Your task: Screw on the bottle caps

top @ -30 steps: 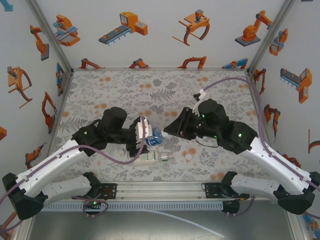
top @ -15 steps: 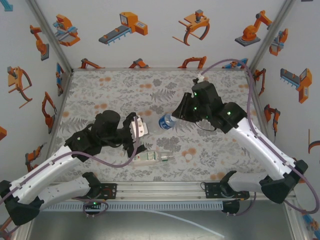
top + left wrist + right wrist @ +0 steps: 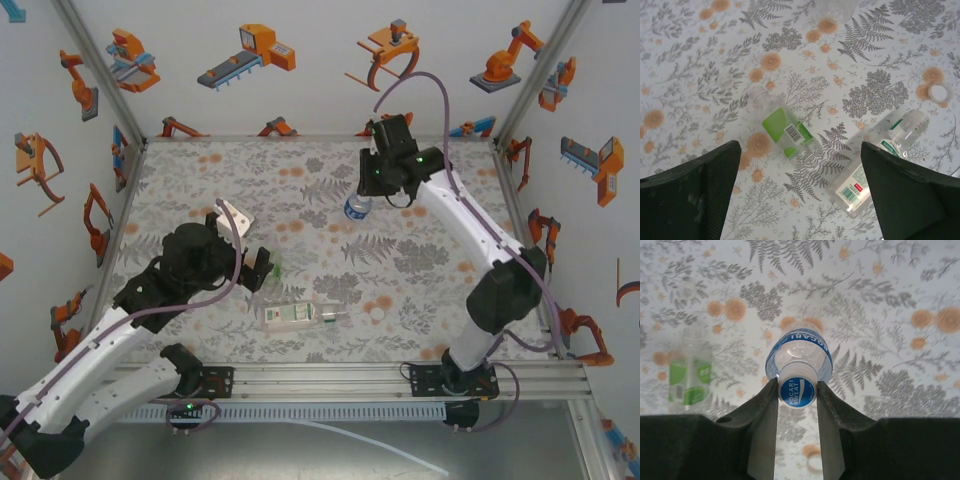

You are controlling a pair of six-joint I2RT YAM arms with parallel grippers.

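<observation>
In the upper middle of the top view, the right gripper (image 3: 367,173) is clenched on the blue-labelled bottle (image 3: 355,210); the white-labelled bottle (image 3: 298,316) lies at lower centre, 1 white cap (image 3: 377,313) near its neck. In the left wrist view, the left gripper (image 3: 799,150) stands released above the green-labelled bottle (image 3: 782,127), which seems uncapped. In the right wrist view, the fingers (image 3: 765,410) pinch the printed cap (image 3: 797,392); I judge the bottle should go down straight, freed only once its base sits flat.
</observation>
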